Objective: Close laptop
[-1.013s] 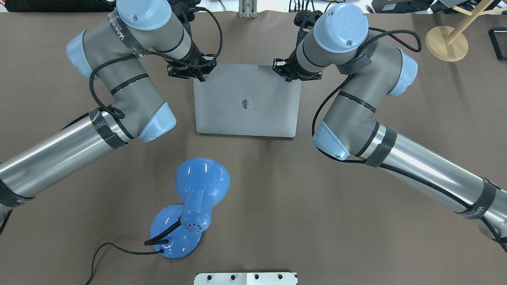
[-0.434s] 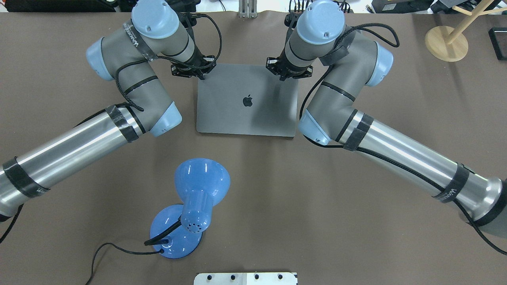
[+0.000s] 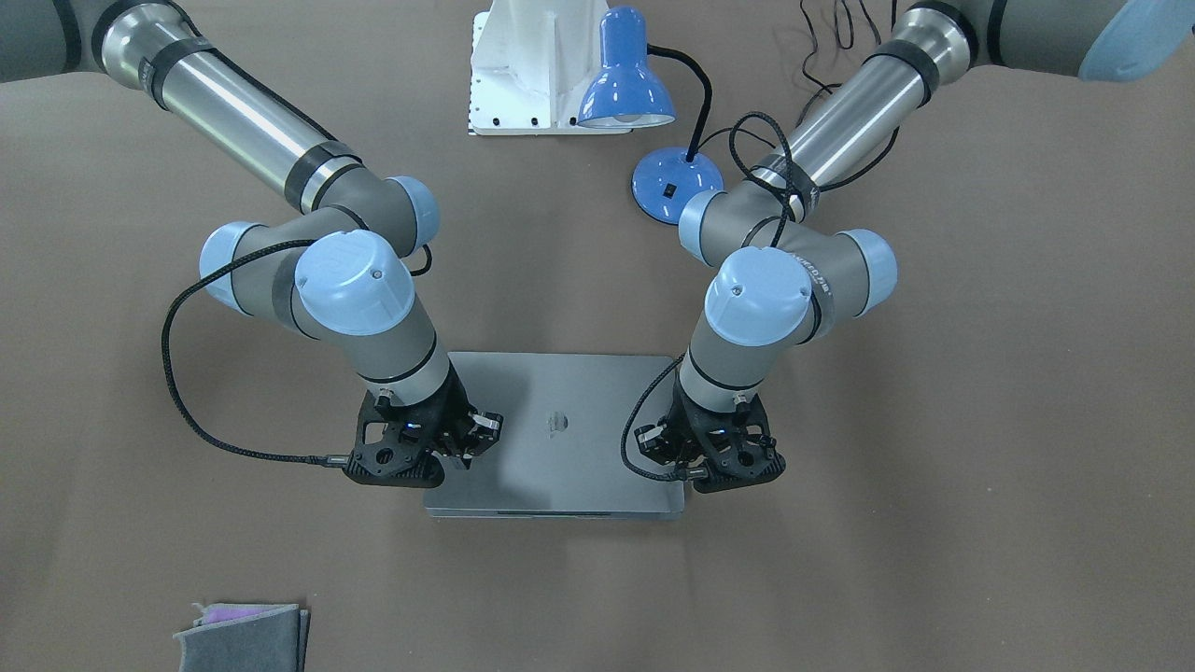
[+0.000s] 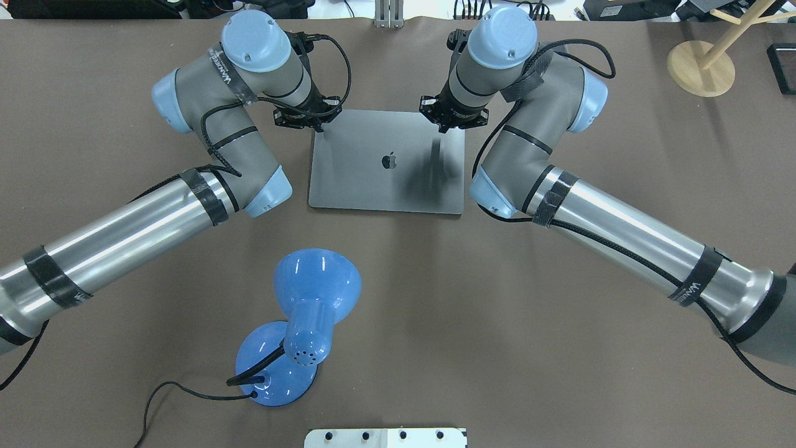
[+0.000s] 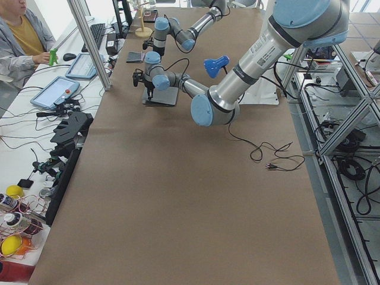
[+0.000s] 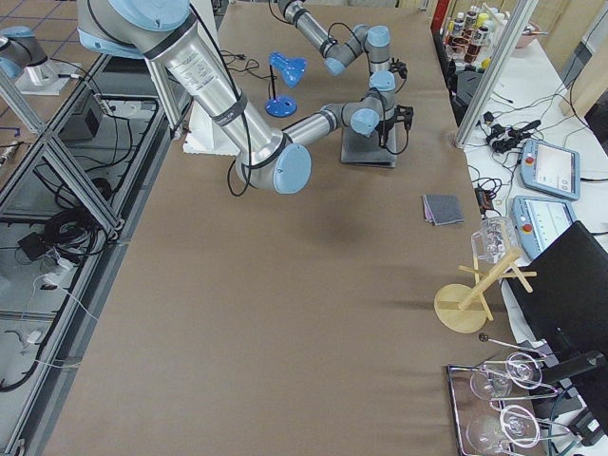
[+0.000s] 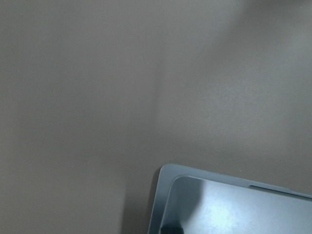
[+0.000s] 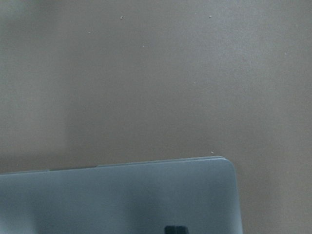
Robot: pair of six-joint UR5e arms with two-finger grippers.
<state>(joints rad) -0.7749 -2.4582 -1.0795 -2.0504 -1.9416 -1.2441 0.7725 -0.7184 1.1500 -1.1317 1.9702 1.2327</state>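
The space-grey laptop [image 4: 385,180] lies on the brown table with its lid down flat and the dark apple logo facing up. It also shows in the front view [image 3: 560,467]. My left gripper [image 4: 320,129] is shut, its tip on the lid's far left corner. My right gripper [image 4: 444,129] is shut, its tip on the lid near the far right corner. The left wrist view shows a lid corner [image 7: 234,209] with a dark fingertip [image 7: 170,228] on it. The right wrist view shows the other lid corner [image 8: 146,195].
A blue desk lamp [image 4: 314,298] with a black cord stands on the table between the laptop and the robot base. A folded grey cloth [image 3: 243,635] lies near the operators' edge. A wooden stand [image 4: 701,67] is at the far right. A white base plate [image 4: 385,437] is at the near edge.
Both grippers have pressed the lid down: it was still raised and tilted a second ago and now lies flat. Both arms have stretched forward and lowered.
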